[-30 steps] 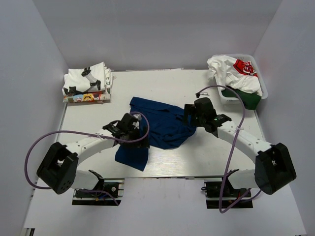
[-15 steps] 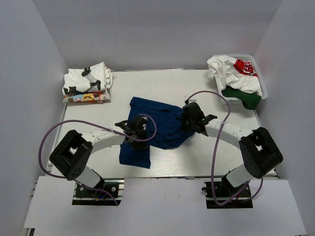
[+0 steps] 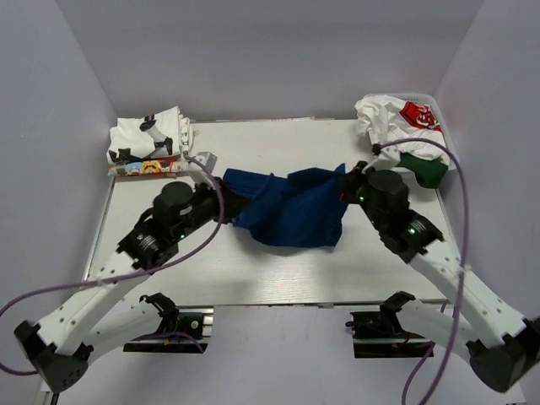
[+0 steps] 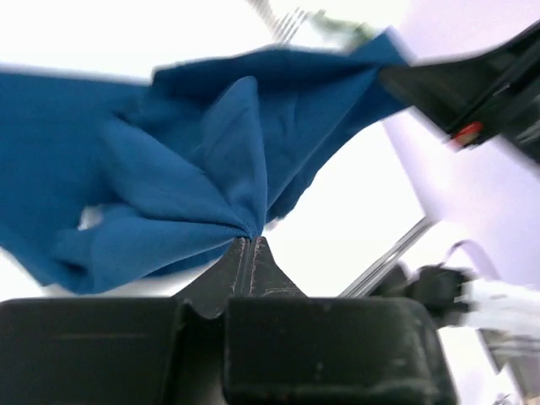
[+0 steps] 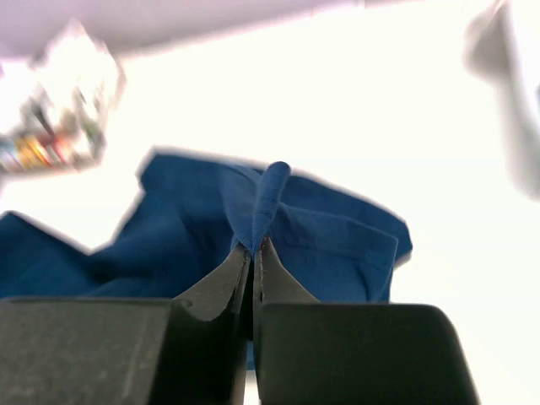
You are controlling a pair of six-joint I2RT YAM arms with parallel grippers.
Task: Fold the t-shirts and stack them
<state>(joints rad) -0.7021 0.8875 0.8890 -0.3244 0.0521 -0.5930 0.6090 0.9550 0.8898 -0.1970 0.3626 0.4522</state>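
The dark blue t-shirt point(image 3: 291, 211) hangs bunched over the middle of the table, pulled up at two corners. My left gripper point(image 3: 229, 205) is shut on its left edge, with blue cloth point(image 4: 194, 169) fanning out from the closed tips point(image 4: 251, 240). At the shirt's right end, my right gripper point(image 3: 346, 187) pinches a fold of the cloth point(image 5: 329, 236) between its shut tips point(image 5: 253, 246). Folded white t-shirts with cartoon prints point(image 3: 148, 143) are stacked at the far left corner. More t-shirts point(image 3: 405, 118), white with red print and dark green, fill the basket.
The white mesh basket point(image 3: 452, 152) stands at the far right corner, close behind my right arm. Purple cables loop from both arms over the table's near edge. Grey walls close in the left, right and far sides.
Both grippers have closed on the blue shirt and risen, lifting it off the table. The shirt has shifted toward the far side and now hangs stretched between them.
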